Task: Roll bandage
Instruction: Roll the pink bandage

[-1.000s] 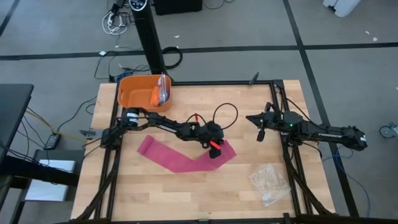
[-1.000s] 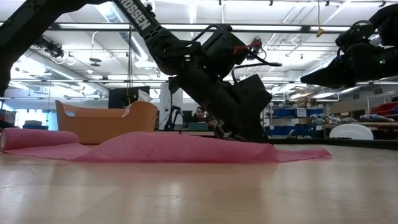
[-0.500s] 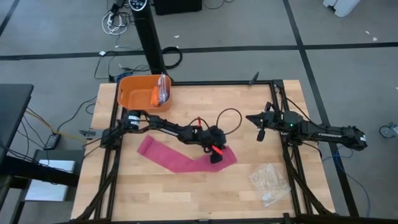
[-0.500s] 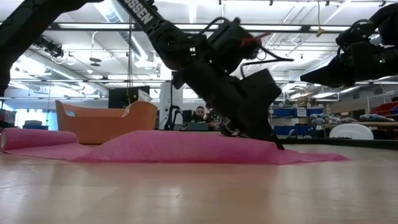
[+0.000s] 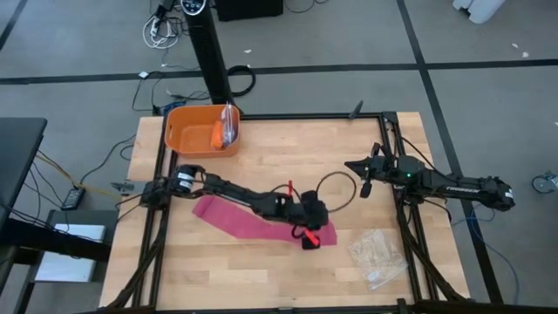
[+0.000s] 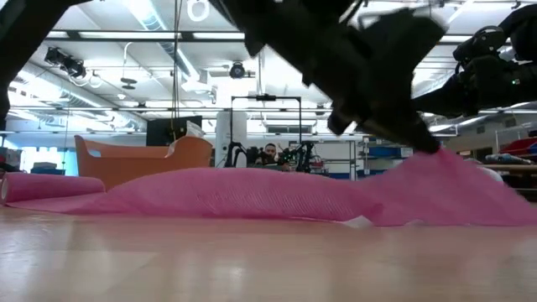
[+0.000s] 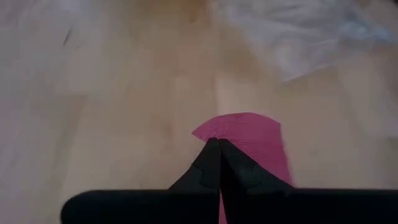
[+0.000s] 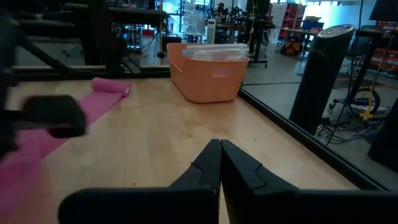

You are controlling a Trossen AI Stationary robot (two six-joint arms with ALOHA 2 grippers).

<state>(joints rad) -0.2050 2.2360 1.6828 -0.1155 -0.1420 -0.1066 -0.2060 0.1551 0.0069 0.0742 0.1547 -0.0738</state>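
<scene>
The magenta bandage lies as a long flat band across the middle of the table, from the left to the right near side. Its left end looks curled up. My left gripper is at the band's right end and is shut on it. It also shows in the left wrist view and the low view. My right gripper hovers shut and empty at the table's right side, clear of the band. My left gripper pinches the bandage close to its right end between its two fingers. A corner of that end sticks out past the fingertips. The fingers slant down from the table's left. The cloth rises to a low peak at the fingers; the rest lies on the table.
An orange tub with things in it stands at the far left. A clear crinkled plastic bag lies at the near right, just beyond the band's end, and also shows in the left wrist view. Black frame rails run along the table's sides.
My left gripper has gone toward the table's near edge and a little right, and has shut on the bandage. The band's right part, which pointed toward the far right in a V, has swung near, so the band now lies nearly straight. Its left end has stayed put.
</scene>
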